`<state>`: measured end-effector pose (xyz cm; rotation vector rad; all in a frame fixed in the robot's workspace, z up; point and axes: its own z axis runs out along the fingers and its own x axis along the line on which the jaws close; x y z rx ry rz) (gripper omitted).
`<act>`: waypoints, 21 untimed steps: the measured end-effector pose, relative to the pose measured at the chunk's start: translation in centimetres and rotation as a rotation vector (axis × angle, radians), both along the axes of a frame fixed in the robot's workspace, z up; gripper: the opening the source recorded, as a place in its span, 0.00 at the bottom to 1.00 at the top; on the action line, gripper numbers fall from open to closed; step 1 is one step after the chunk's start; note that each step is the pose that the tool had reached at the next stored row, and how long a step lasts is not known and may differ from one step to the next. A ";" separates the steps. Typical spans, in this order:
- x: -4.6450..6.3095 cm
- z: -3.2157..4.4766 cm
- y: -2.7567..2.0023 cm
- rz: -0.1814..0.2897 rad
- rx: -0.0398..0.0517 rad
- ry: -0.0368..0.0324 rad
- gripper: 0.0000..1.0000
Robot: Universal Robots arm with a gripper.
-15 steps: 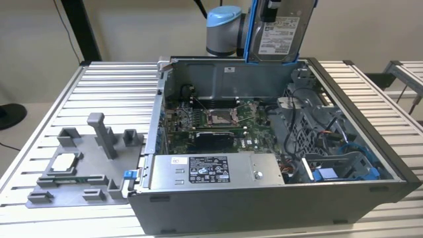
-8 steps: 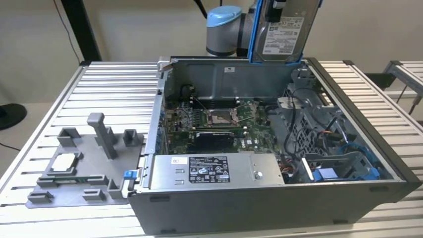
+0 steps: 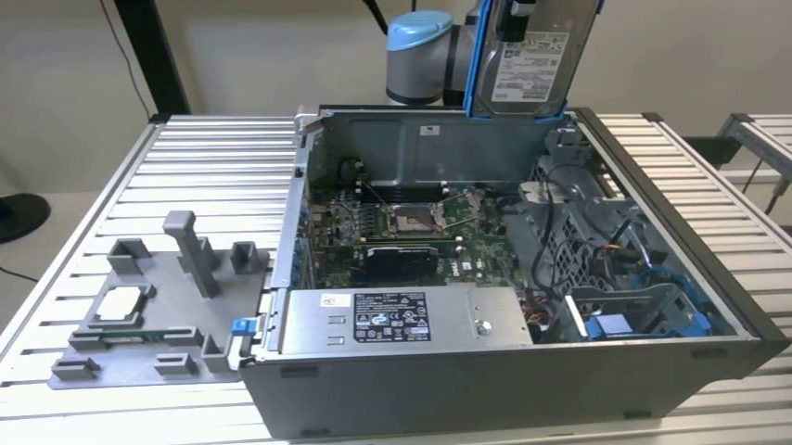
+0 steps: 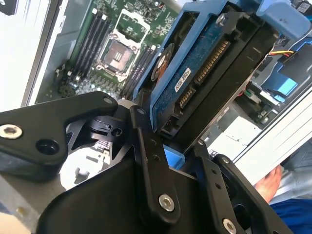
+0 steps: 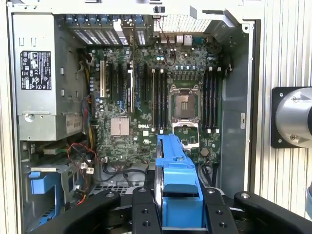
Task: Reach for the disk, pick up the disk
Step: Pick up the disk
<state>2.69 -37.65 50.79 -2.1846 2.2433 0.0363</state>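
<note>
One disk (image 3: 530, 57) between clamped fingers (image 5: 146, 214).

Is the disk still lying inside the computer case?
No: in the exterior view the disk hangs upright above the open computer case, clear of its rim.

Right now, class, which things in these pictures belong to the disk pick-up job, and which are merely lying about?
Job:
- disk, lifted above the case
- gripper, shut on the disk

Lying about:
- open computer case
- motherboard
- power supply
- grey fixture
</note>
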 end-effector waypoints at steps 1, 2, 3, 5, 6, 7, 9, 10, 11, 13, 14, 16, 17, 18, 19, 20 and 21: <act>0.0 0.00 0.00 0.000 0.0000 0.0001 0.00; 0.0 0.00 0.00 0.000 -0.0001 0.0002 0.00; 0.0 0.00 0.00 0.000 0.0000 0.0002 0.00; 0.0 0.00 0.00 0.000 0.0000 0.0004 0.00; 0.0 0.00 0.00 0.000 0.0000 0.0004 0.00; 0.0 0.00 0.00 0.000 0.0000 0.0004 0.00; 0.3 -0.01 0.00 0.000 0.0003 0.0008 0.00; 0.5 -0.01 -0.01 0.000 0.0004 0.0020 0.00; 0.8 0.00 -0.01 0.000 0.0001 0.0035 0.00; 1.4 0.00 -0.01 0.000 0.0000 0.0068 0.00; 1.7 0.00 -0.01 0.000 0.0001 0.0081 0.00; 2.1 0.00 -0.01 0.000 0.0001 0.0105 0.00; 2.4 0.00 -0.01 0.000 -0.0001 0.0121 0.00; 2.7 0.00 -0.01 0.000 -0.0004 0.0138 0.00; 2.9 0.00 -0.01 0.000 -0.0005 0.0154 0.00; 3.2 0.00 -0.01 0.000 -0.0005 0.0169 0.00; 3.5 0.00 -0.01 0.000 -0.0005 0.0181 0.00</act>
